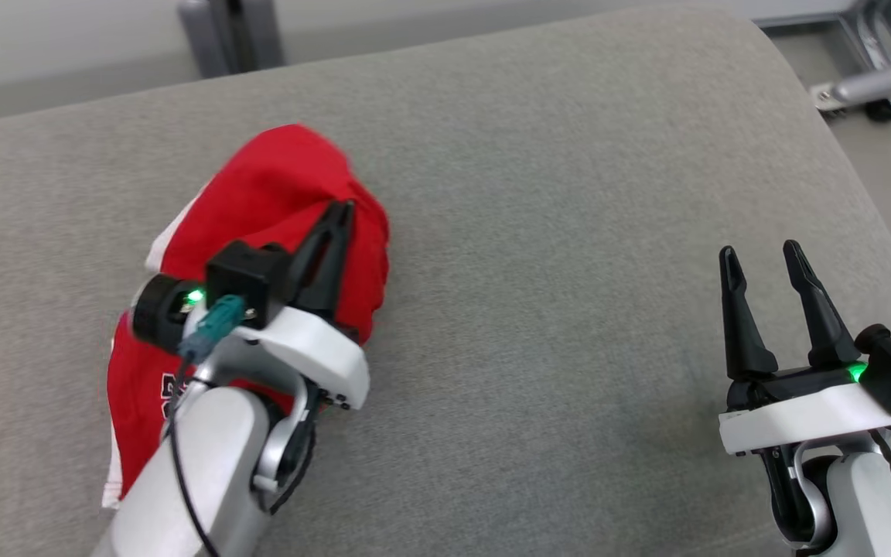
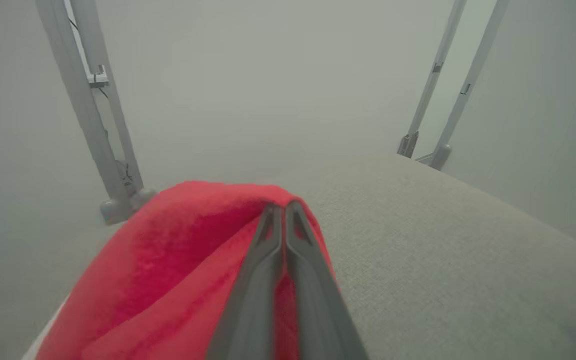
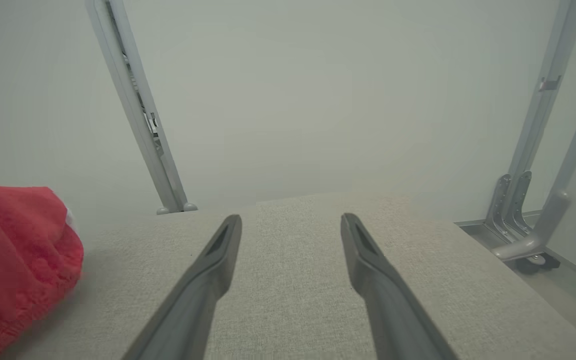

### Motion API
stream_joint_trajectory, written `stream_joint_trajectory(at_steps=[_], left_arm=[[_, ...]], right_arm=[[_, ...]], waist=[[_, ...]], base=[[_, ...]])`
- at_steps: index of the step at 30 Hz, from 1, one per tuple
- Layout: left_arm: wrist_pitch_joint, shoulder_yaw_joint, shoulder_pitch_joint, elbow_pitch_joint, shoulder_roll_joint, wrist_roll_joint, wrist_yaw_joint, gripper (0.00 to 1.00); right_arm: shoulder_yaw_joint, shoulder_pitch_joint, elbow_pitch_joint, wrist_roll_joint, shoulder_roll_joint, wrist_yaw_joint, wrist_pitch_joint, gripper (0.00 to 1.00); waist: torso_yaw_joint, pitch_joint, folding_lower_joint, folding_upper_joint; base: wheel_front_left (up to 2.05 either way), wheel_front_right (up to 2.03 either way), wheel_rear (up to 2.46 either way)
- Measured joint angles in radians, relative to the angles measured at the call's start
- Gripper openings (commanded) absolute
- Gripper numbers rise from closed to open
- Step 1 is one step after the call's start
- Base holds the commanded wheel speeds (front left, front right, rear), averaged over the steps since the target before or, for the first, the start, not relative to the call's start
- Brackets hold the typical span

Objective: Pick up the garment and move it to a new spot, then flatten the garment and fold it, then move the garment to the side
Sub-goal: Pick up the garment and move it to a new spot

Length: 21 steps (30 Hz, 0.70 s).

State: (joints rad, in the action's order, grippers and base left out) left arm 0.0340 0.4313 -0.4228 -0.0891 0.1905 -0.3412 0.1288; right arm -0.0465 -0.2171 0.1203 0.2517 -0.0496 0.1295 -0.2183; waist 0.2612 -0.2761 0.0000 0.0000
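Broadly, you have a grey fabric-covered worktop (image 1: 569,271) spanning nearly the whole head view, with its far right corner rounded. On its left part lies the red garment (image 1: 275,186), bunched into a mound with white trim along its left edge and a bit of dark print low down, near your left forearm (image 1: 198,472).

Your left arm comes up from the bottom edge and leans over the garment, wrist tilted so the fingers point away and slightly right. The left gripper (image 1: 341,210) has its fingers pressed together at the upper right of the mound. In the left wrist view the tips meet right on a raised fold of the red cloth, so it looks pinched there.

Your right arm sits low at the right, well apart from the garment, with its fingers pointing up the head view. The right gripper (image 1: 759,249) stands spread wide with nothing between its fingers, hovering above bare fabric.

Beyond the far right corner you can see a grey metal frame foot (image 1: 879,81) on the floor.
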Motion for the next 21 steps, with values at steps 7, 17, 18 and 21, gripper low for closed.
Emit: stream_joint_trajectory(at_steps=[7, 17, 18, 21], left_arm=[[0.001, 0.084, -0.092, -0.15, -0.061, 0.009, -0.062, 0.0], [-0.1, 0.145, -0.131, -0.272, -0.108, -0.002, -0.128, 1.0], [-0.116, 0.145, -0.129, -0.265, -0.108, -0.002, -0.129, 1.0], [-0.155, 0.119, -0.108, -0.236, -0.1, -0.019, -0.118, 1.0]], right_arm=[[-0.014, -0.022, 0.019, 0.026, 0.0, 0.0, -0.022, 1.0], [0.0, -0.04, 0.046, 0.026, 0.001, 0.0, -0.035, 1.0], [0.001, -0.04, 0.048, 0.019, 0.001, 0.0, -0.036, 1.0], [0.007, -0.04, 0.049, 0.006, 0.001, 0.0, -0.037, 1.0]], waist=[[0.069, -0.073, 0.0, 0.0], [0.036, -0.091, 0.0, 0.0], [0.027, -0.086, 0.0, 0.0], [-0.005, -0.066, 0.0, 0.0]], base=[[0.0, 0.0, 0.0], [0.0, 0.0, 0.0], [0.0, 0.0, 0.0], [0.0, 0.0, 0.0]])
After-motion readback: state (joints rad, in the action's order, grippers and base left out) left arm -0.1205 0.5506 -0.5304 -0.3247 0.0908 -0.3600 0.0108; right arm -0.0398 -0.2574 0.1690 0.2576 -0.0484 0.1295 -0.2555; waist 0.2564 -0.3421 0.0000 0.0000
